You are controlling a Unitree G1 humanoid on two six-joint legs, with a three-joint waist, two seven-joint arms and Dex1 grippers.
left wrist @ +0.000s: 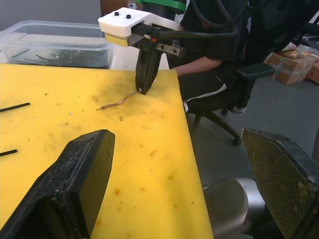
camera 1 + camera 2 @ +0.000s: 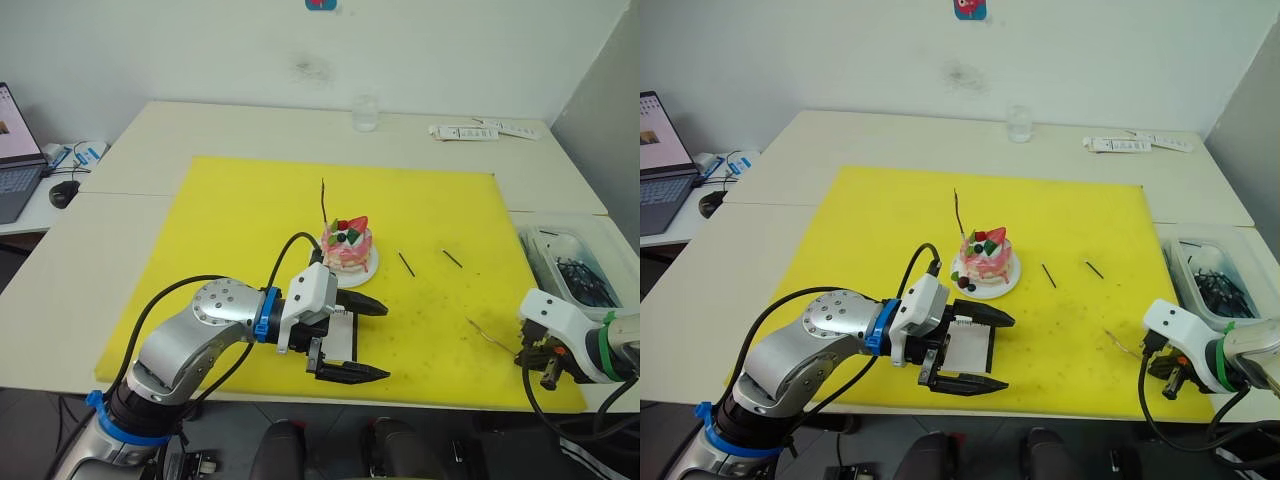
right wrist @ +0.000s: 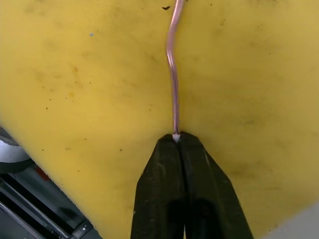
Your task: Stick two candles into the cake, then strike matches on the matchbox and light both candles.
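Nearest to me, at the front edge of the yellow mat [image 2: 230,220], my left hand [image 2: 362,340] hangs with its two black fingers wide apart and nothing between them. Between and behind these fingers I see one white matchbox [image 2: 340,335] lying flat on the mat.

Just behind the matchbox stands one cake [image 2: 349,247] on its small white plate [image 2: 369,270], pink and white, with a strawberry on top. One candle [image 2: 324,203] is already standing in the cake on its left side, thin and dark, a little tilted. To the right of the plate I count two matches [image 2: 405,263], short and dark, lying on the mat apart from each other; the second match [image 2: 452,258] is more to the right.

The second candle [image 3: 173,69] lies on the mat near its front right corner. My right hand [image 3: 176,137] is pressed together on the white end of this candle, and the fingers [image 3: 158,184] touch each other.

On the white surface [image 2: 120,190] beyond the mat I see one clear glass [image 2: 365,113], and at the right one clear plastic box [image 2: 570,255] with dark small things inside.
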